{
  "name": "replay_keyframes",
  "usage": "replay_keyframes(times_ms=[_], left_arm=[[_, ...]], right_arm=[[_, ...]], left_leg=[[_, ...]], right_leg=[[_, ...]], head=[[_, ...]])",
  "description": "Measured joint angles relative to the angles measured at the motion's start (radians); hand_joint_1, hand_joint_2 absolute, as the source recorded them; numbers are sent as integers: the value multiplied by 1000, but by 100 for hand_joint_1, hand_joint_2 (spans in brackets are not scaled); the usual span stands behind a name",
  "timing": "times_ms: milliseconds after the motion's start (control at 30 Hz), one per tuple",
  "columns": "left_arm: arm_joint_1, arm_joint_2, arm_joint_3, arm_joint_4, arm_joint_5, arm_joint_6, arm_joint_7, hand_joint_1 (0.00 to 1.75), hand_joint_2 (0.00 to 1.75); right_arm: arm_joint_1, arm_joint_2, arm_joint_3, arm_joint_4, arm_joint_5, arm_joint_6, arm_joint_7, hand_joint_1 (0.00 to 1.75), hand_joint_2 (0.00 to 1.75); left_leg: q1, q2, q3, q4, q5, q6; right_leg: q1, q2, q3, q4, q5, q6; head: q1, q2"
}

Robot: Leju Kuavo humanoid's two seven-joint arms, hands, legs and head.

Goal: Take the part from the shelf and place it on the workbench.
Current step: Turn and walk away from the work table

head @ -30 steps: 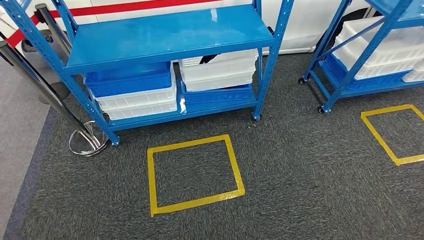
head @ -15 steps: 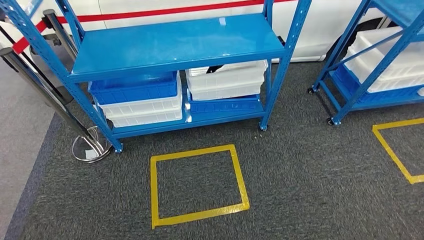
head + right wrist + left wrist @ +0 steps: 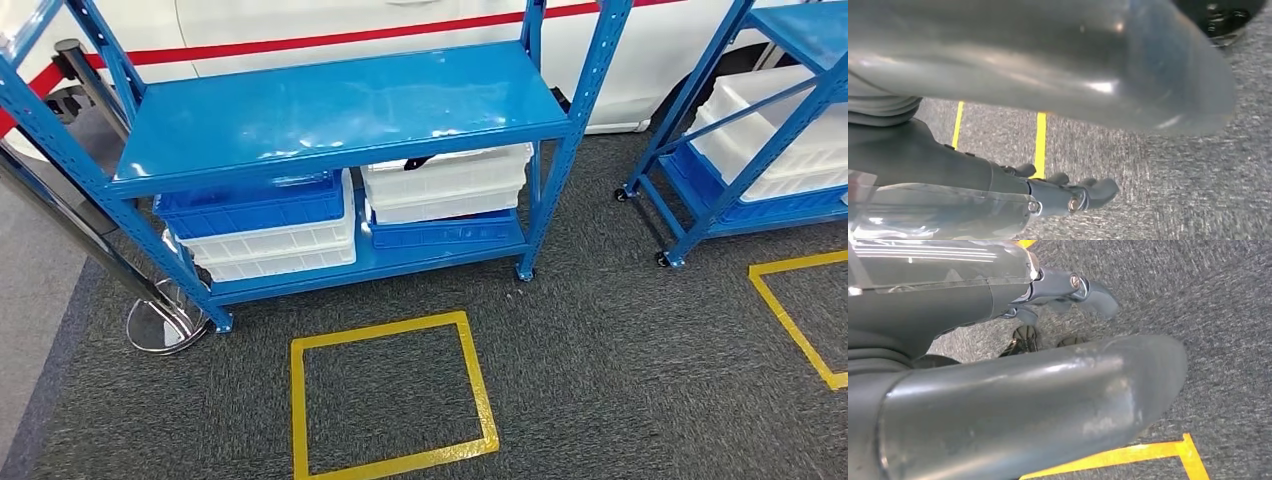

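Observation:
A blue metal shelf [image 3: 330, 110] stands ahead on the dark carpet, its middle board bare. On the bottom board sit stacked bins: a blue one over white ones [image 3: 260, 225] at left, white ones over a blue one [image 3: 445, 190] at right. A small dark object [image 3: 420, 162] pokes out of the top right white bin; I cannot tell what it is. My left hand [image 3: 1013, 390] hangs over the carpet, its thumb and fingers [image 3: 1068, 287] apart and holding nothing. My right hand [image 3: 1013, 65] hangs likewise, its fingers [image 3: 1073, 197] apart and holding nothing.
A yellow taped square [image 3: 390, 395] marks the carpet in front of the shelf. A chrome post base [image 3: 160, 325] stands at the shelf's left foot. A second blue shelf with white bins [image 3: 760, 130] and another yellow square [image 3: 800, 310] lie at right.
The whole picture has shifted: the shelf and the yellow square sit lower and larger in view, so the camera has moved. Nothing on the shelf has moved.

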Motion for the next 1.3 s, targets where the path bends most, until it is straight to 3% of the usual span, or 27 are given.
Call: replay_keyframes(times_ms=[67, 133, 233, 267, 300, 333, 400, 467, 533, 600, 667, 733, 800, 833, 867, 933, 967, 1000, 1100, 1167, 1233, 1300], left_arm=[[-3, 0, -1, 0, 1, -1, 1, 0, 0], [-7, 0, -2, 0, 0, -1, 1, 0, 0], [-9, -1, -3, 0, 0, -1, 1, 0, 0], [-8, -2, -3, 0, 0, -1, 1, 0, 0], [-7, -2, -3, 0, 0, -1, 2, 0, 0], [-6, -2, -3, 0, 0, 0, 3, 0, 0], [-4, -4, -4, 0, 1, 0, 4, 0, 0], [-5, -5, -4, 0, 1, 0, 5, 0, 0], [-8, -5, -5, 0, 1, 0, 6, 0, 0], [-11, -4, -6, 0, 2, 0, 6, 0, 0], [-12, -3, -6, 0, 2, 1, 6, 0, 0], [-11, -3, -6, 0, 2, 1, 7, 0, 0], [-8, -3, -6, 0, 2, 1, 7, 0, 0], [-7, -3, -6, 0, 2, 1, 7, 0, 0], [-5, -3, -6, 0, 2, 1, 7, 0, 0], [-1, -3, -6, 0, 2, 1, 7, 0, 0], [0, -3, -6, 0, 2, 1, 7, 0, 0], [0, -3, -6, 0, 2, 1, 7, 0, 0], [-6, -2, -6, 0, 2, 1, 7, 0, 0], [-9, -2, -7, 0, 1, 1, 7, 0, 0], [-11, -2, -7, 0, 1, 1, 9, 0, 0], [-9, -3, -7, 0, 2, 1, 14, 0, 0]], right_arm=[[-4, 0, 0, 0, 1, 0, 0, 0, 0], [-8, 0, 0, 0, 2, 0, 1, 0, 0], [-10, 0, -1, 0, 2, 0, 1, 0, 0], [-9, 0, -2, 0, 3, 0, 1, 0, 0], [-6, 0, -3, 0, 3, 0, 1, 0, 0], [-3, -1, -4, 0, 3, 0, 1, 0, 0], [5, -2, -8, 0, 4, 0, 1, 0, 0], [7, -4, -11, 0, 4, 0, 1, 0, 0], [3, -4, -13, 0, 4, 0, 2, 0, 0], [3, -3, -14, 0, 5, 0, 2, 0, 0], [2, -3, -15, 0, 6, 0, 2, 0, 0], [1, -3, -16, 0, 7, 0, 2, 0, 0], [1, -3, -16, 0, 8, 0, 2, 0, 0], [1, -3, -16, 0, 9, 0, 2, 0, 0], [2, -3, -16, 0, 10, 0, 2, 0, 0], [2, -2, -16, 1, 12, 1, 2, 0, 0], [1, -1, -16, 2, 13, 1, 3, 0, 0], [-1, 0, -16, 2, 14, 1, 2, 0, 0], [-8, 0, -17, 2, 14, 1, 2, 0, 0], [-12, 0, -17, 2, 14, 1, 2, 0, 0], [-13, 0, -17, 2, 15, 2, 2, 0, 0], [-10, 0, -17, 2, 16, 2, 2, 0, 0]], left_leg=[[2, -4, 31, -18, -9, 13], [5, -7, 62, -32, -20, 25], [5, -9, 95, -37, -50, 30], [5, -12, 110, -37, -63, 29], [5, -14, 127, -37, -76, 27], [5, -17, 146, -37, -90, 25], [4, -19, 178, -35, -121, 18], [2, -21, 201, -39, -146, 7], [1, -22, 212, -33, -144, -5], [2, -18, 186, 34, -113, -15], [7, -12, 113, 145, -113, -25], [13, -8, 36, 222, -176, -33], [17, -7, -10, 219, -233, -38], [18, -6, -19, 187, -226, -38], [18, -5, -22, 136, -181, -35], [12, -3, -25, 42, -49, -22], [8, -2, -23, 17, -2, -14], [4, -3, -18, 6, 16, -7], [5, -6, 23, -18, 5, 15], [7, -7, 52, -36, -3, 26], [7, -7, 74, -43, -18, 32], [7, -10, 99, -44, -38, 32]], right_leg=[[-2, -1, -6, 43, 20, 15], [-3, -1, -64, 140, 24, 22], [-4, -1, -180, 265, -59, 28], [-4, -1, -206, 270, -78, 31], [-3, -1, -220, 252, -77, 32], [-3, -1, -224, 211, -53, 31], [1, 0, -224, 104, 61, 20], [7, 2, -222, 44, 141, 6], [8, 3, -205, 30, 139, -6], [5, 2, -172, 7, 129, -18], [2, 1, -134, -14, 112, -26], [0, 1, -98, -24, 89, -28], [0, 3, -59, -27, 61, -26], [0, 4, -38, -27, 46, -25], [0, 4, -20, -28, 30, -22], [1, 5, 13, -25, -1, -14], [1, 6, 25, -28, -14, -7], [1, 7, 36, -27, -21, 0], [-2, 7, 33, 22, -3, 21], [-4, 5, -29, 124, -6, 25], [-3, 4, -115, 220, -63, 28], [-3, 4, -171, 238, -112, 34]], head=[[0, 0], [2, 0], [3, 0], [3, 0], [3, 0], [3, 0], [3, 0], [3, 0], [2, 0], [-1, 0], [-5, 0], [-7, 0], [-7, 0], [-7, 0], [-7, 0], [-6, 0], [-6, 0], [-6, 0], [-6, 0], [-3, 0], [-3, 0], [-3, 0]])
